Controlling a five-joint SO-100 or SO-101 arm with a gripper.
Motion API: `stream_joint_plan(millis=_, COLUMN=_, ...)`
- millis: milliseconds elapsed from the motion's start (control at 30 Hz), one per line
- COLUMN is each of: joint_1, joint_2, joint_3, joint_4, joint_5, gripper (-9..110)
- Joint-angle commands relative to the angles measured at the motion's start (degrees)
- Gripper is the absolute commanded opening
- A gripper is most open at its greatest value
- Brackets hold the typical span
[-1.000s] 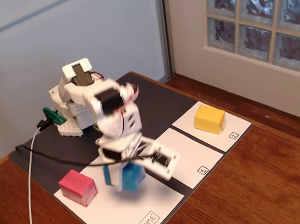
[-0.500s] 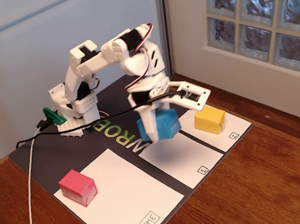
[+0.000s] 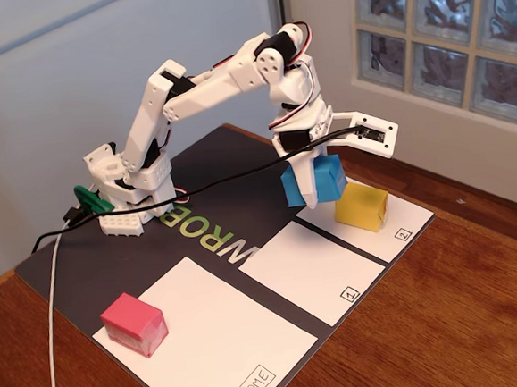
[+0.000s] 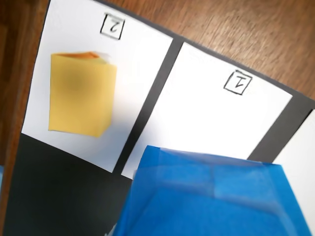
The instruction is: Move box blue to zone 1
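Observation:
The blue box hangs in the air with my gripper shut on it. In the fixed view it is above the far end of the dark gap between zone 1 and the patch marked 2, close to the yellow box. In the wrist view the blue box fills the bottom and hides my fingers. Beyond it there lies zone 1, a bare white patch with a boxed "1" in its corner.
The yellow box stands on the patch marked 2. A pink box sits on the left corner of the large Home patch. All patches lie on a black mat on a wooden table; a black cable trails from the arm.
The arm lifted the blue box off the Home patch and swung it up and to the right, past zone 1, to a spot beside the yellow box.

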Motion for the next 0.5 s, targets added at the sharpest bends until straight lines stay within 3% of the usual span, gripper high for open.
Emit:
stream_joint_plan(millis=0, joint_1=-0.7, joint_2=0.0, joint_3=0.4, joint_4=9.5, joint_5=-1.2, gripper=0)
stream_joint_plan(millis=233, joint_1=-0.2, joint_2=0.6, joint_3=4.9, joint_4=6.0, joint_5=-3.2, gripper=0)
stream_joint_plan(millis=467, joint_1=1.3, joint_2=11.5, joint_3=27.1, joint_4=-6.8, joint_5=-3.5, gripper=0)
